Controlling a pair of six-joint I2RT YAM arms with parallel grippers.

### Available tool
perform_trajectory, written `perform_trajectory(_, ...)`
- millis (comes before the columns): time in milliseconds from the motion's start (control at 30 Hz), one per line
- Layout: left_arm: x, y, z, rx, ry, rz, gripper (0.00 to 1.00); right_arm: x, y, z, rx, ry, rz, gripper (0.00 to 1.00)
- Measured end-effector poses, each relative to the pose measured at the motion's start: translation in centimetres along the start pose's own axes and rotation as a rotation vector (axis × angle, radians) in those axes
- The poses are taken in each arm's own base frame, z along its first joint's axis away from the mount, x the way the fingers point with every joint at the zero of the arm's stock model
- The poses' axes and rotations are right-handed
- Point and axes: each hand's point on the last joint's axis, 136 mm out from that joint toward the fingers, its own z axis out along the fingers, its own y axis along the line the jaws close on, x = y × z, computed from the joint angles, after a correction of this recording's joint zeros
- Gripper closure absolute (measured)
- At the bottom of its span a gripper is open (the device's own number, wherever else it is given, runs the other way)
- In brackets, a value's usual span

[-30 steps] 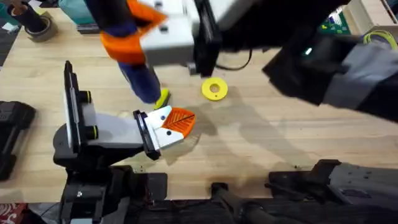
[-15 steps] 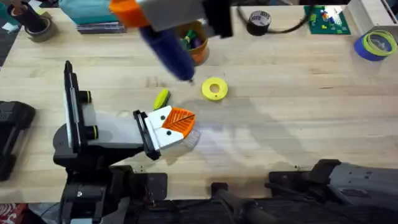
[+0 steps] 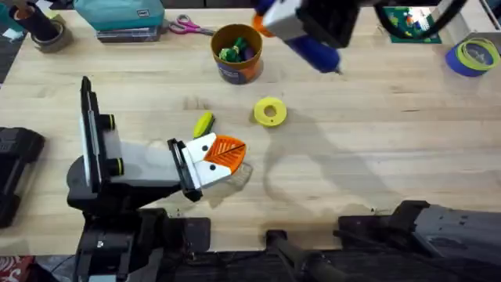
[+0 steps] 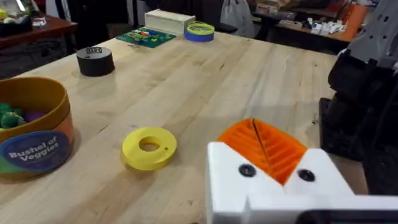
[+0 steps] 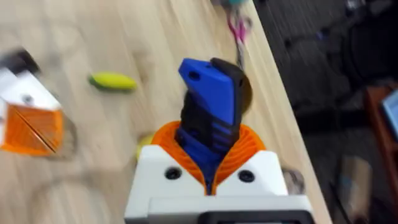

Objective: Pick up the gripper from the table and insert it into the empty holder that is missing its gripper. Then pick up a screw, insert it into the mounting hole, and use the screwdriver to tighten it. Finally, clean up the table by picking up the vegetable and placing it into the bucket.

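The right gripper (image 5: 208, 171) grips the screwdriver (image 3: 313, 48) above the table's (image 3: 376, 141) far side, right of the bucket (image 3: 236, 53), while the left gripper (image 3: 215, 159) (jaws narrow, orange tips together) rests beside the vegetable (image 3: 203, 124).

The vegetable (image 3: 203, 123) is lying just beside the left gripper (image 3: 223, 153); the bucket (image 3: 237, 53) is standing farther beyond.
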Motion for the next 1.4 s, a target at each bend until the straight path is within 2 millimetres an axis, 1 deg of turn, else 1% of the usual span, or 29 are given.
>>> perform_trajectory(100,0.0,0.0,0.0,0.0,0.0,0.0,0.988,2.6,-0.6,-0.1,0.025,0.108,-0.019,0.981)
perform_trajectory(233,0.0,0.0,0.0,0.0,0.0,0.0,0.988,7.7,-1.6,0.3,0.015,0.303,0.004,0.981)
perform_trajectory(300,0.0,0.0,0.0,0.0,0.0,0.0,0.988,10.3,-2.0,1.1,-0.007,0.403,0.029,0.981)
perform_trajectory(367,0.0,0.0,0.0,0.0,0.0,0.0,0.988,12.4,-2.3,2.0,-0.03,0.479,0.049,0.981)
perform_trajectory(467,0.0,0.0,0.0,0.0,0.0,0.0,0.988,14.5,-3.0,4.3,-0.029,0.523,0.071,0.981)
perform_trajectory(533,0.0,0.0,0.0,0.0,0.0,0.0,0.988,16.3,-2.7,5.4,-0.043,0.555,0.075,0.981)
perform_trajectory(633,0.0,0.0,0.0,0.0,0.0,0.0,0.988,19.8,-1.5,7.0,-0.077,0.614,0.069,0.981)
perform_trajectory(700,0.0,0.0,0.0,0.0,0.0,0.0,0.988,22.4,-0.8,8.2,-0.086,0.645,0.069,0.981)
perform_trajectory(733,0.0,0.0,0.0,0.0,0.0,0.0,0.988,25.8,0.0,9.5,-0.088,0.676,0.072,0.981)
perform_trajectory(833,0.0,0.0,0.0,0.0,0.0,0.0,0.988,28.8,0.8,10.1,-0.1,0.706,0.071,0.981)
perform_trajectory(967,0.0,0.0,0.0,0.0,0.0,0.0,0.988,31.7,1.4,10.6,-0.104,0.721,0.057,0.981)
perform_trajectory(1133,0.0,0.0,0.0,0.0,0.0,0.0,0.988,34.3,1.8,10.7,-0.122,0.736,0.011,0.981)
perform_trajectory(1267,0.0,0.0,0.0,0.0,0.0,0.0,0.988,35.6,1.9,10.6,-0.13,0.741,-0.008,0.981)
perform_trajectory(1400,0.0,0.0,0.0,0.0,0.0,0.0,0.988,36.2,1.9,10.4,-0.141,0.738,-0.003,0.981)
